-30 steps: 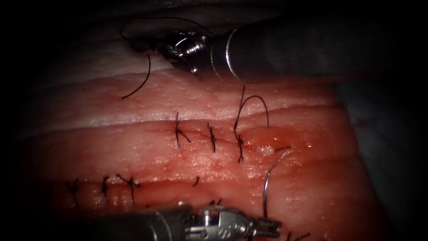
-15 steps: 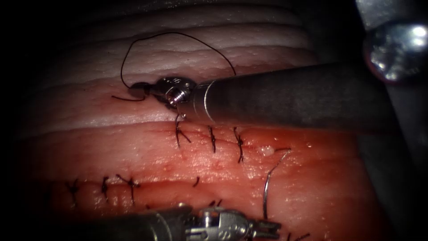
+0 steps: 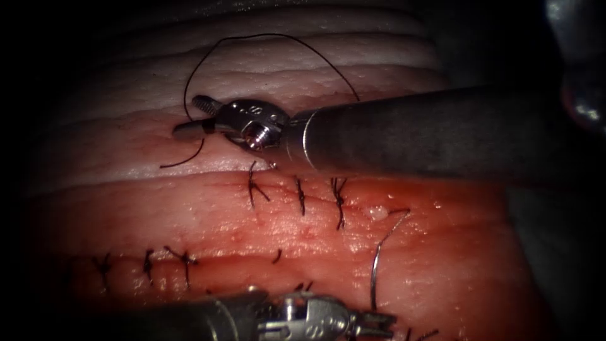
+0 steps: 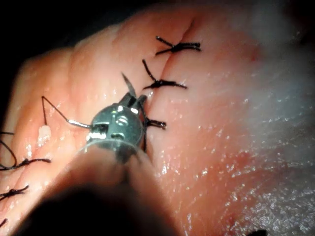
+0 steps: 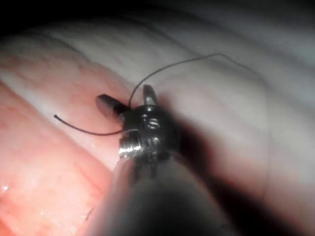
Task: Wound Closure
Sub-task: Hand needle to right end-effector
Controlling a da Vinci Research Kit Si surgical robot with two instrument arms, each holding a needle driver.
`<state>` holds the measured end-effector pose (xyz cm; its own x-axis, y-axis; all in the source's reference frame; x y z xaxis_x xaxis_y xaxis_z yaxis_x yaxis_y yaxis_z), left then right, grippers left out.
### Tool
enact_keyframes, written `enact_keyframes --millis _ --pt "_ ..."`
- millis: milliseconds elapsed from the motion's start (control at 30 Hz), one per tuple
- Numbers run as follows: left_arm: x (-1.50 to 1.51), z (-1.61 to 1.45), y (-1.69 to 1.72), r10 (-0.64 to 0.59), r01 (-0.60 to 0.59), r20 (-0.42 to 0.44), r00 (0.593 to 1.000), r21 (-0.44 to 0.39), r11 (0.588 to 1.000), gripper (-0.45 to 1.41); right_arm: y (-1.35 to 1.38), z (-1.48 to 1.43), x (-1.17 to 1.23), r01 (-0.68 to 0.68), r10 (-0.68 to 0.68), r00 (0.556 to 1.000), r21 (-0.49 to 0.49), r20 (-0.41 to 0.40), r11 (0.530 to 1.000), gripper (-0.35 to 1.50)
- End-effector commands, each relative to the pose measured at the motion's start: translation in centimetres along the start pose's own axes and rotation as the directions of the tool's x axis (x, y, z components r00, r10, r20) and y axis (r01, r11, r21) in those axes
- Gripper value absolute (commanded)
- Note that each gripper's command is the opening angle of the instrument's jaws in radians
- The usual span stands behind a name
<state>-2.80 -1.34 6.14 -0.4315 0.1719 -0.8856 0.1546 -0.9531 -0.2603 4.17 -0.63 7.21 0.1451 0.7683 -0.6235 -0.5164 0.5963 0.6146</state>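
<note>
Opening since 0.5 s ago, right tool (image 3: 192,115) fingers now apart, thread (image 3: 265,39) between them, probably loose. Left tool (image 3: 379,321) grips needle (image 3: 379,262) end.

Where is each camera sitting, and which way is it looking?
Endoscope view: above and in front, looking down at the tissue and its stitched cut; shows the right tool, jaws open around the thread, and the left tool beside the needle.
Left wrist view: rides the left arm, looking along its shaft at the left tool.
Right wrist view: rides the right arm, looking along its shaft at the right tool.
Shared: endoscope and left wrist views both show the needle; whether the left tool grips it is unclear.
</note>
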Motion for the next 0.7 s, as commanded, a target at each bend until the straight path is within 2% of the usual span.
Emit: enact_keyframes --millis 33,167,233,400,433,500,600,700 --pt "-0.02 0.06 -0.04 -0.002 0.002 0.001 1.000 0.001 1.000 -0.45 0.00 0.00 0.26 -0.001 0.001 0.999 0.007 -0.037 1.000 1.36" --pt "0.01 0.05 -0.09 -0.006 0.006 -0.011 1.000 0.008 1.000 -0.45 -0.02 -0.19 0.67 -0.036 0.038 0.993 0.017 -0.115 0.999 1.38" --pt "0.02 0.04 -0.10 -0.007 0.007 -0.010 1.000 0.010 1.000 -0.45 -0.07 -0.34 0.80 -0.045 0.048 0.992 0.034 -0.114 0.998 1.35" --pt "0.04 0.01 -0.16 -0.019 0.020 -0.022 1.000 0.030 0.999 -0.45 -0.27 -0.92 0.89 -0.047 0.050 0.998 0.120 -0.024 0.992 1.33" --pt "0.06 -0.02 -0.20 -0.012 0.014 -0.028 1.000 0.047 0.999 -0.45 -0.33 -1.23 0.89 -0.044 0.047 0.999 0.162 -0.014 0.986 1.35" --pt "0.08 -0.06 -0.26 -0.007 0.009 -0.042 0.999 0.059 0.998 -0.45 -0.34 -1.55 0.89 -0.042 0.043 0.999 0.190 0.000 0.981 1.33" --pt "0.12 -0.10 -0.32 0.010 -0.006 -0.054 0.999 0.066 0.998 -0.45 -0.32 -2.14 0.85 -0.038 0.042 0.999 0.192 -0.017 0.981 1.31" --pt "0.18 -0.16 -0.43 0.039 -0.031 -0.080 0.996 0.089 0.996 -0.45 -0.23 -2.76 0.74 -0.042 0.051 0.998 0.166 -0.048 0.985 1.16"
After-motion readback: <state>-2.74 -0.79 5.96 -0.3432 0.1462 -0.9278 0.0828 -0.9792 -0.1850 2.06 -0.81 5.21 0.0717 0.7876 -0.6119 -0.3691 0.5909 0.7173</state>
